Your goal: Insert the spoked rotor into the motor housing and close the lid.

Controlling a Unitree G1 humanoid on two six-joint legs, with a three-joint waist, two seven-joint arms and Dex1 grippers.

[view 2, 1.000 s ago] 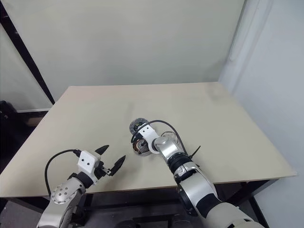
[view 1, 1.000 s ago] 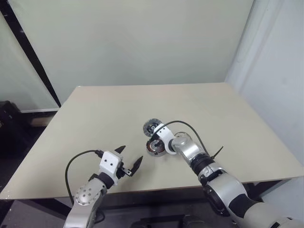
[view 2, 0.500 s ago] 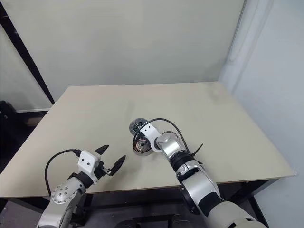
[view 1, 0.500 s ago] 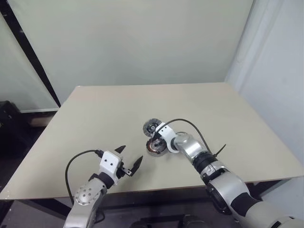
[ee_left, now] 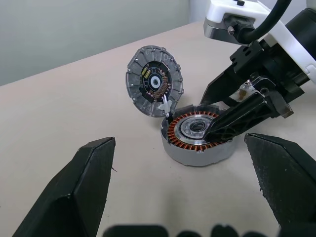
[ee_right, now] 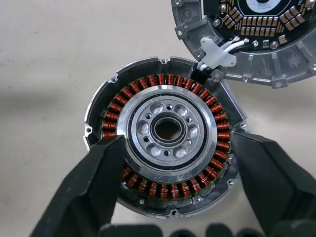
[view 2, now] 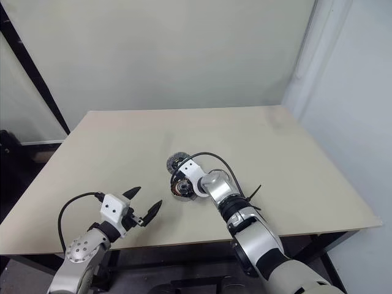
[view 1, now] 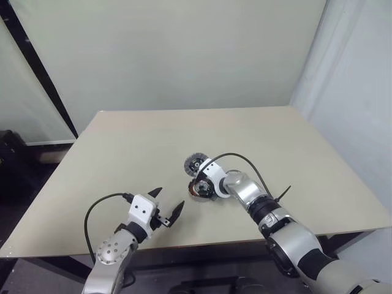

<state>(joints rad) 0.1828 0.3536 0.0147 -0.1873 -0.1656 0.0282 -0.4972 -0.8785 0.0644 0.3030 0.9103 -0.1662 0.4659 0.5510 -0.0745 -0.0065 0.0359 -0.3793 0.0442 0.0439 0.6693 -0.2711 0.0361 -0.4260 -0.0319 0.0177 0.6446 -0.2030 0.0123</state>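
A: Obstacles on the desk point(view 1: 294, 159)?
B: One cluster near the middle, toward the front edge: motor housing point(ee_left: 197, 140) with the lid point(ee_left: 154, 81) lying open, touching its far side. Right gripper point(ee_left: 222, 111) hangs over the housing, fingers spread across it.
A: Free room?
B: Left gripper point(view 1: 164, 205) hovers open at the front-left edge, bare desk between it and the housing.

A beige table point(view 1: 122, 141) stands before a plain pale green wall point(view 1: 171, 55).

Silver hub seated in copper-wound motor housing point(ee_right: 101, 106); lid point(ee_left: 154, 81) tilted beside.
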